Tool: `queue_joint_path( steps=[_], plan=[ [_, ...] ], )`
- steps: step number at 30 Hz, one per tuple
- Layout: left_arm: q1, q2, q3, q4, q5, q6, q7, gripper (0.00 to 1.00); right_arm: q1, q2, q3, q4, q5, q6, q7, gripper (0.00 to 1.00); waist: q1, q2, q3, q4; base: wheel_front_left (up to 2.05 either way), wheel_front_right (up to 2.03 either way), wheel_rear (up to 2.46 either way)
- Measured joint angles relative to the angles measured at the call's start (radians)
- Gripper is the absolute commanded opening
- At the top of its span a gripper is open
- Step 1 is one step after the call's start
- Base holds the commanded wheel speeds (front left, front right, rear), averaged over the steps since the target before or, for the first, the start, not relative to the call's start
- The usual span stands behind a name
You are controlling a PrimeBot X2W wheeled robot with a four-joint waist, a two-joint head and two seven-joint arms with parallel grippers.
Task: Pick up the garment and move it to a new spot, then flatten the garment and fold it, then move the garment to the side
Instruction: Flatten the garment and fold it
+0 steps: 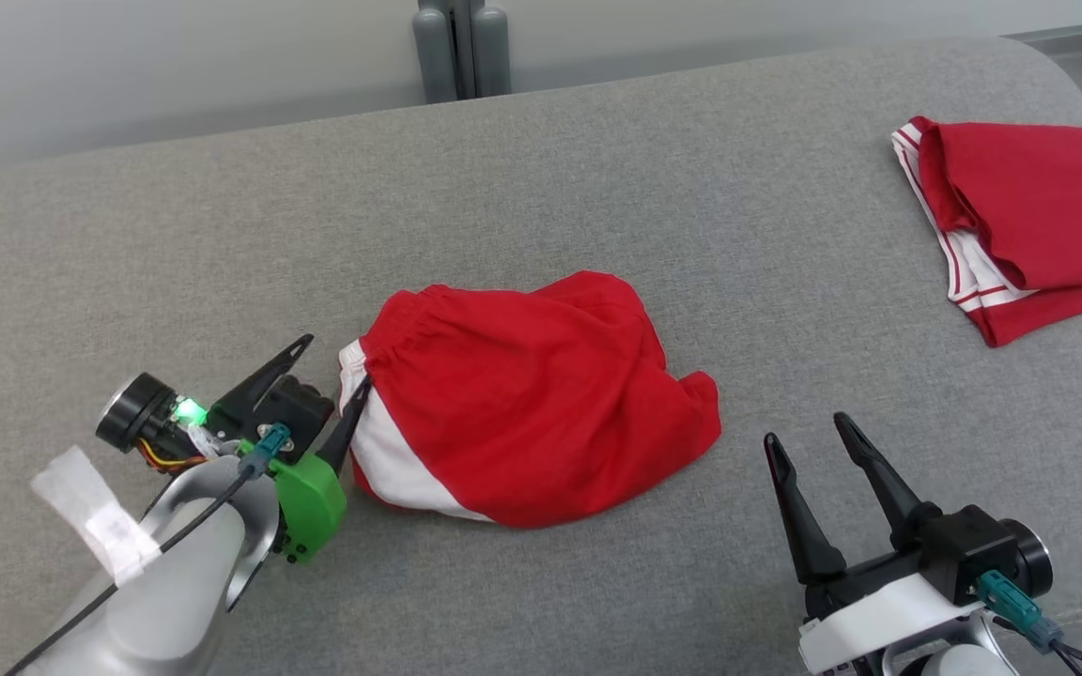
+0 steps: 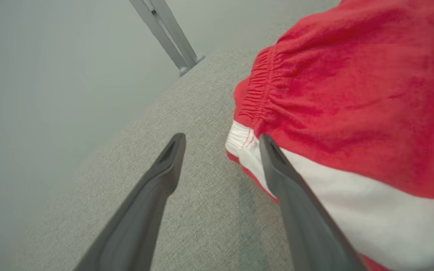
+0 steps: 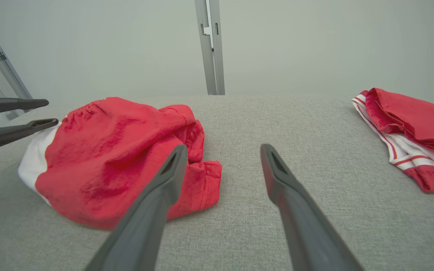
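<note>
Garment [image 1: 532, 394] lies bunched mid-surface [image 1: 597, 169] in the head view, left claw [image 1: 334, 361] wide at its waistband [image 1: 381, 343], right claw [image 1: 806, 429] wide nearer the front edge. Left wrist view: one finger [image 2: 296, 195] overlaps the white stripe [image 2: 352, 214]. Right wrist view: a loose hem [image 3: 202, 184] faces that claw; best pinch both ends, then spread.

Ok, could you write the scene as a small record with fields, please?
surface: grey fabric surface
garment to fold: red shorts, crumpled, white band, centre
other garment: folded red garment, far right
left gripper: open, at the shorts' waistband end, holding nothing
right gripper: open, over bare surface, apart from the shorts
</note>
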Motion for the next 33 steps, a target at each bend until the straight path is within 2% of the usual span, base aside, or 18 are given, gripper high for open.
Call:
queue_joint_path(
  steps=[4,7,10,11,12,13,14,18,24,28,33],
  plan=[
    [-0.056,-0.006,-0.077,0.106,0.024,-0.044,0.035,1.00,-0.008,0.001,0.005,-0.004,0.000,0.000,0.000,1.00,0.0000,0.0000,0.022,-0.016,0.00,0.00,0.00],
    [-0.094,-0.005,-0.119,0.155,0.019,-0.052,0.030,1.00,-0.021,0.001,0.003,-0.008,0.000,0.000,0.000,1.00,0.0000,0.0000,0.040,-0.026,0.00,0.00,0.00],
    [-0.129,-0.010,-0.234,0.191,-0.035,-0.055,0.016,1.00,-0.027,0.002,0.000,-0.008,0.000,0.000,0.000,1.00,0.0000,0.0000,0.061,-0.036,0.00,0.00,0.00],
    [-0.134,-0.010,-0.271,0.193,-0.051,-0.055,0.009,0.91,-0.030,0.002,0.000,-0.008,-0.001,0.000,0.000,1.00,0.0000,0.0000,0.064,-0.038,0.00,0.00,0.00],
    [-0.144,-0.005,-0.299,0.193,-0.070,-0.055,0.004,0.52,-0.032,0.002,0.000,-0.008,-0.001,0.000,0.000,1.00,0.0000,0.0000,0.067,-0.039,0.00,0.00,0.00],
    [-0.158,0.002,-0.328,0.195,-0.095,-0.055,-0.004,0.32,-0.034,0.002,-0.002,-0.008,-0.001,0.000,0.000,1.00,0.0000,0.0000,0.069,-0.040,0.00,0.00,0.00],
    [-0.169,0.009,-0.355,0.195,-0.112,-0.055,-0.013,0.00,-0.034,0.003,-0.004,-0.007,-0.002,0.000,0.000,1.00,0.0000,0.0000,0.070,-0.039,0.00,0.00,0.00],
    [-0.172,0.012,-0.383,0.195,-0.191,-0.057,-0.035,0.00,-0.033,0.006,-0.009,-0.004,-0.003,0.000,0.000,1.00,0.0000,0.0000,0.065,-0.028,0.00,0.00,0.00],
    [-0.086,0.008,-0.311,0.167,-0.377,-0.057,-0.053,0.00,-0.023,0.014,-0.014,0.001,-0.003,0.000,0.000,1.00,0.0000,0.0000,0.043,0.003,0.00,0.00,0.00],
    [0.005,0.011,-0.261,0.096,-0.533,-0.057,-0.045,0.00,-0.014,0.018,-0.012,0.004,-0.002,0.000,0.000,1.00,0.0000,0.0000,0.024,0.029,0.00,0.00,0.00],
    [0.117,0.058,-0.253,-0.034,-0.633,-0.057,0.000,0.00,-0.008,0.022,-0.012,0.006,-0.001,0.000,0.000,1.00,0.0000,0.0000,0.004,0.064,0.00,0.00,0.00]
  ],
)
